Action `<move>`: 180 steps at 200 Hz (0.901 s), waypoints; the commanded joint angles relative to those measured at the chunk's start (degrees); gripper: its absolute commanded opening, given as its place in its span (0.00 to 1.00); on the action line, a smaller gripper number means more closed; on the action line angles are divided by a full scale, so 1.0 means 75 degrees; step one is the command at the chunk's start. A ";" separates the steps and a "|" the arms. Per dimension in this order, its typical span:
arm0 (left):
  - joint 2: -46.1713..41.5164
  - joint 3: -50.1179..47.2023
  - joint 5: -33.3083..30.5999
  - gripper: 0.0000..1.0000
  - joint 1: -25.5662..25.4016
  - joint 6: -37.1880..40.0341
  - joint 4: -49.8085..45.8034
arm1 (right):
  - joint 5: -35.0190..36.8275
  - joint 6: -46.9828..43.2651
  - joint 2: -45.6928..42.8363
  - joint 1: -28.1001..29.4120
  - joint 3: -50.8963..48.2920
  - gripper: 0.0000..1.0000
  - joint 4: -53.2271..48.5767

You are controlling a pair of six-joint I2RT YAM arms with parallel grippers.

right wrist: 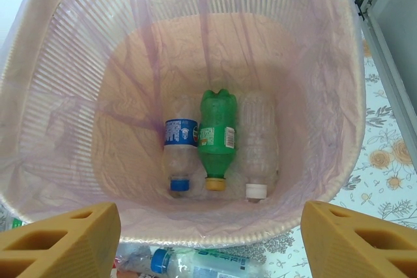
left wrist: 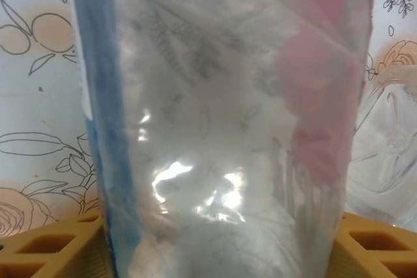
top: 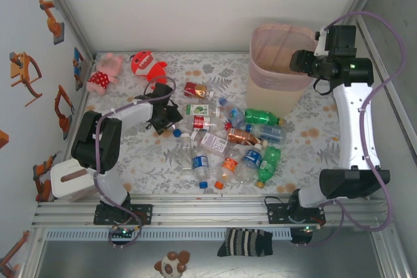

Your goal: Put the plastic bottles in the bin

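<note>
- Three bottles lie side by side on the floor of the bin (right wrist: pixel 58 96), caps toward the right wrist camera: a blue-label bottle (right wrist: pixel 180 151), a green bottle (right wrist: pixel 217 131) and a white-cap bottle (right wrist: pixel 258 148).
- The right gripper (right wrist: pixel 208 216) hangs over the bin's mouth, its orange fingers (right wrist: pixel 62 239) spread wide with nothing between them. That spot suits dropping a bottle in.
- From above, the bin (top: pixel 273 92) stands upright at the far right of the table, pink rim up, with the right gripper (top: pixel 301 62) at its right edge.
- The left gripper (top: pixel 164 114) is down at the left edge of the loose plastic bottles (top: pixel 228 144), which lie scattered mid-table, just left of and in front of the bin (more than a dozen, clear and green, several crushed).
- In the left wrist view a clear bottle (left wrist: pixel 221 128) with a blue and red label stands between the orange fingers (left wrist: pixel 378 239). Its sides meet both pads, but the left gripper is still closing on it. This is probably the next bottle to carry across.
- A pale floral cloth (top: pixel 319 138) covers the table. A pink plush toy (top: pixel 104 73) and a red plush toy (top: pixel 146 64) sit at the far left, apart from the bottles.
- White walls enclose the workspace. Orange robot-arm stickers (top: pixel 52 24) dot the left wall, and a metal rail (top: pixel 208 209) carries both arm bases at the near edge.
</note>
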 commanded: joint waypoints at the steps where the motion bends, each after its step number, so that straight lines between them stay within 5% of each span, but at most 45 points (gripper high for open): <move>1: -0.0199 -0.0082 -0.0122 0.67 -0.0028 -0.0009 -0.0280 | -0.0092 0.0017 -0.0205 0.0056 -0.0093 0.72 0.0069; 80: -0.0840 -0.0079 -0.0628 0.56 -0.0055 0.0296 -0.0508 | -0.0189 0.0056 -0.0436 0.0061 -0.0142 0.72 0.0082; 123: -0.2235 -0.0255 -0.1002 0.56 -0.0205 0.1010 -0.0215 | -0.1243 0.0314 -0.0975 0.0114 -0.0670 0.71 0.0698; 180: -0.4592 -0.1047 0.0902 0.49 -0.0355 0.2464 0.1649 | -0.2622 0.0854 -0.2061 0.0695 -0.1844 0.71 0.2154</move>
